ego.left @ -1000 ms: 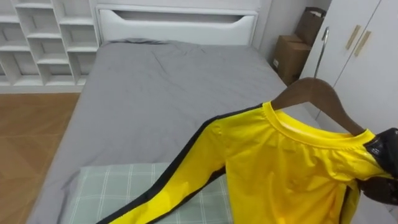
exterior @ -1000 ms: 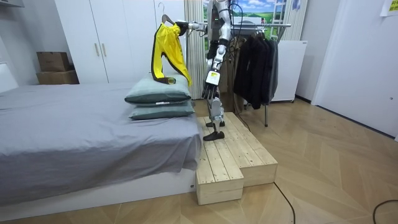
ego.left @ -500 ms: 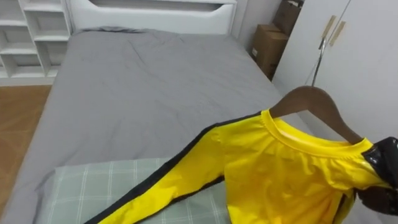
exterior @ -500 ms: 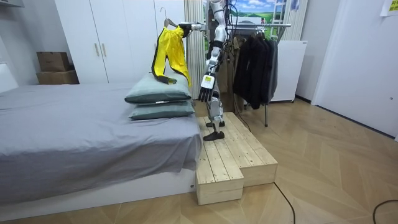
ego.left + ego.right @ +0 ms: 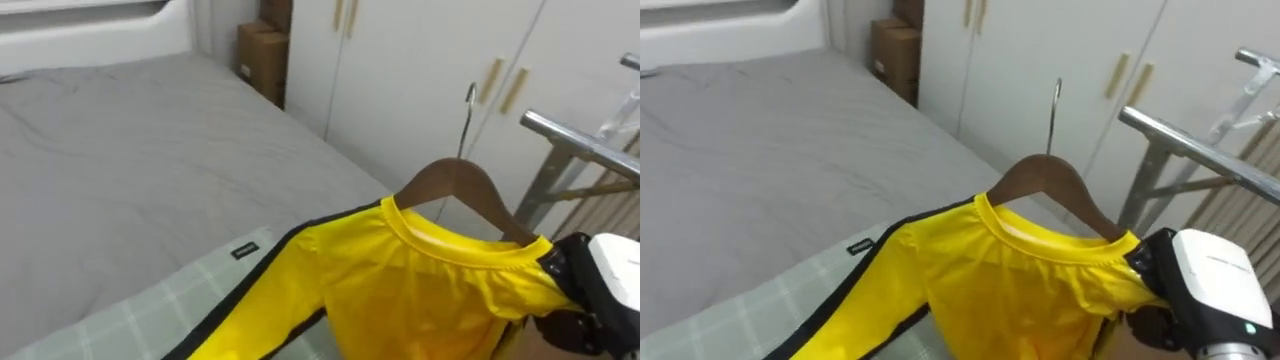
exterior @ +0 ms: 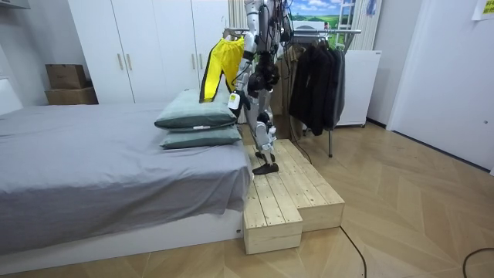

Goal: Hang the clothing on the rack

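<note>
The yellow shirt (image 5: 420, 290) on its wooden hanger (image 5: 455, 180) spreads leftward from the right robot hand (image 5: 612, 275) clutching its shoulder.

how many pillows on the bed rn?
2, stacked at the end of the bed beside the robot: top pillow on lower pillow. The bed's far end is cut off, so more may be hidden.
</note>
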`<state>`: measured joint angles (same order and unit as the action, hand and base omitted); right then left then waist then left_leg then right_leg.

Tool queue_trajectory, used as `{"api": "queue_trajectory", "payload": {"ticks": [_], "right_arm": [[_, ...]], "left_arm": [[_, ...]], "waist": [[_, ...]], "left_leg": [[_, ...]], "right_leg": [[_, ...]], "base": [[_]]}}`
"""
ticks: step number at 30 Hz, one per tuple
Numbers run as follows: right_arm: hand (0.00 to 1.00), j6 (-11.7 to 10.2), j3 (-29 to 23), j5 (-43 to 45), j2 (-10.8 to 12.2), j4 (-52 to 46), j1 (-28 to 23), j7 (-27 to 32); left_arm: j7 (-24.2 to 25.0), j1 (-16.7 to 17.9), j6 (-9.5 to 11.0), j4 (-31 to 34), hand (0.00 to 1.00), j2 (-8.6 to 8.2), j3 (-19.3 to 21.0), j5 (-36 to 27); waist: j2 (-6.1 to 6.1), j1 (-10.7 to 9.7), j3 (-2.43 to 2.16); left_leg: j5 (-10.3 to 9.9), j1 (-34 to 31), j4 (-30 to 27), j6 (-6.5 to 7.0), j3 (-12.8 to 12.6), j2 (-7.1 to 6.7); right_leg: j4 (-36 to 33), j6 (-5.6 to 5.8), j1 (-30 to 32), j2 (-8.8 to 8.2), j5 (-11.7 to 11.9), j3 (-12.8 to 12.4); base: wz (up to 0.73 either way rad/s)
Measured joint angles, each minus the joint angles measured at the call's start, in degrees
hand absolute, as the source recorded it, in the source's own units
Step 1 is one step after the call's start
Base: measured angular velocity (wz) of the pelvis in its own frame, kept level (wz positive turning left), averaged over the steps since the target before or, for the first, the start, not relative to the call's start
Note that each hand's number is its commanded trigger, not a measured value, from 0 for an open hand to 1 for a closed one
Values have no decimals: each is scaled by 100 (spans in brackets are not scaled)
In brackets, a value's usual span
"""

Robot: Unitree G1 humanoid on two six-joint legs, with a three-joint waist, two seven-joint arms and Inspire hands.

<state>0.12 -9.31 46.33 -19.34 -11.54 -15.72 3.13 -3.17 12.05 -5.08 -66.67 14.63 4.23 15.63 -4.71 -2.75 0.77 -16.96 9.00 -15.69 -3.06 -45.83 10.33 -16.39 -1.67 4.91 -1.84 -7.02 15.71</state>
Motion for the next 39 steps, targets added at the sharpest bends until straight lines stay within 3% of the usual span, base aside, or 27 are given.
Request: {"api": "queue_trajectory", "payload": {"ticks": [3, 6, 9, 11, 13, 15, 16, 17, 18, 20, 21, 23, 25, 28, 30, 32, 33, 36, 38, 39], "right_arm": [[100, -1, -6, -47, 2, 0, 10, -19], [100, -25, 12, -74, 2, -3, 105, -43], [100, -87, 122, -109, 73, -49, 248, -82], [100, -126, 197, -57, 111, -48, 261, -88], [100, -154, 262, -62, 107, -48, 339, -91], [100, -135, 356, -62, 108, -34, 343, -84], [100, -131, 436, -63, 101, -31, 352, -85], [100, -91, 572, -93, 67, -17, 380, -71], [100, -63, 639, -116, 52, 4, 413, -72], [100, 26, 803, -144, 34, 37, 447, -70], [100, 39, 847, -145, 34, 43, 449, -70], [100, 47, 1031, -136, 30, 72, 456, -70], [100, 49, 1095, -126, 32, 83, 454, -70], [100, 102, 1092, -133, 90, 84, 455, -67], [100, 129, 1084, -139, 106, 76, 465, -68], [100, 185, 1092, -101, 116, 87, 462, -70], [100, 194, 1109, -72, 126, 88, 462, -74], [100, 202, 1147, 124, 136, 86, 461, -74], [100, 245, 1177, 101, 213, 85, 429, -83], [100, 247, 1195, 97, 218, 86, 424, -90]], "left_arm": [[-8, 2, -114, 25, 0, -59, 4, -6], [-25, 5, -179, 24, 0, -69, -34, 2], [-116, 75, -317, 20, 0, 11, -47, 22], [-136, 129, -418, 20, 0, 78, -49, 24], [-136, 224, -593, 17, 0, 70, -42, 39], [-133, 228, -716, 19, 0, 64, 10, 186], [-132, 249, -794, 15, 0, 54, 20, 201], [-122, 288, -842, 14, 0, 28, 4, 192], [-119, 301, -848, 14, 0, 8, 2, 188], [-116, 330, -883, 28, 0, -92, 10, 190], [-116, 338, -904, 28, 0, -118, 9, 190], [-115, 345, -1011, 20, 0, -229, 211, 194], [-115, 344, -1033, 14, 0, -304, 361, 193], [-115, 271, -1032, 20, 0, -377, 313, 190], [-116, 65, -1033, 25, 0, -392, 209, 190], [-129, -253, -1016, 26, 0, -452, -14, 191], [-144, -314, -969, 27, 0, -457, -63, 188], [-266, -559, -623, 28, 0, -472, -256, 59], [-403, -683, -337, 99, 0, -472, -379, -56], [-423, -716, -293, 119, 0, -472, -410, -57]], "waist": [[-28, -101, -8], [-32, -20, -17], [-74, 15, -29], [-116, 60, -14], [-46, 154, 10], [-39, 146, 6], [-61, 157, -4], [-101, 180, -14], [-107, 188, -6], [-64, 238, 24], [-56, 260, 21], [-24, 317, 29], [38, 301, 57], [164, 106, 61], [153, 18, 54], [231, 2, 45], [227, 6, 43], [173, -14, 21], [104, -33, -31], [92, -38, -29]], "left_leg": [[16, -40, -13, -22, -33, 6], [4, 25, -169, -79, -185, 110], [-157, 12, -791, -199, -254, 428], [-155, -40, -1431, -192, -186, 648], [-62, -186, -2149, -57, 569, 859], [175, -344, -2521, 48, 1028, 893], [419, -448, -2691, 65, 1377, 824], [512, -543, -2657, 104, 1809, 604], [461, -600, -2579, 112, 2080, 447], [203, -1013, -2093, 93, 2953, -159], [202, -1103, -1887, 93, 3109, -264], [216, -1410, -1087, 87, 3537, -540], [270, -1518, -636, 50, 3837, -609], [531, -1608, -367, 126, 4011, -603], [578, -1643, -252, 145, 3892, -600], [839, -1598, -133, 161, 3735, -588], [862, -1557, -83, 123, 3673, -584], [884, -1369, 101, 94, 3418, -600], [867, -1198, 248, 115, 3227, -613], [858, -1150, 271, 121, 3192, -616]], "right_leg": [[-23, -5, 65, 48, -4, -21], [-30, -46, 51, 131, -30, -22], [-137, -238, 21, 213, -237, 145], [-353, -315, 32, 253, -402, -2], [-537, -439, 4, 414, -518, -339], [-552, -529, -13, 536, -508, -628], [-521, -582, -39, 611, -475, -917], [-499, -619, -87, 643, -463, -1242], [-493, -640, -83, 648, -450, -1391], [-401, -626, -50, 705, -349, -1874], [-385, -611, -28, 735, -325, -2014], [-311, -618, 33, 918, -176, -2557], [-304, -616, 22, 1076, -137, -2868], [-241, -634, 38, 1299, -111, -3161], [-201, -536, 139, 1329, -44, -3352], [-66, -511, 162, 1360, 55, -3527], [-57, -506, 161, 1359, 62, -3578], [-30, -524, 111, 1349, 80, -3793], [-20, -519, 48, 1351, 56, -3953], [-13, -513, 15, 1351, 46, -3992]], "base": [[-7], [-23], [-32], [-47], [-86], [-76], [-100], [-108], [-106], [-107], [-124], [-128], [-110], [-67], [-46], [-54], [-52], [-44], [-36], [-36]]}}
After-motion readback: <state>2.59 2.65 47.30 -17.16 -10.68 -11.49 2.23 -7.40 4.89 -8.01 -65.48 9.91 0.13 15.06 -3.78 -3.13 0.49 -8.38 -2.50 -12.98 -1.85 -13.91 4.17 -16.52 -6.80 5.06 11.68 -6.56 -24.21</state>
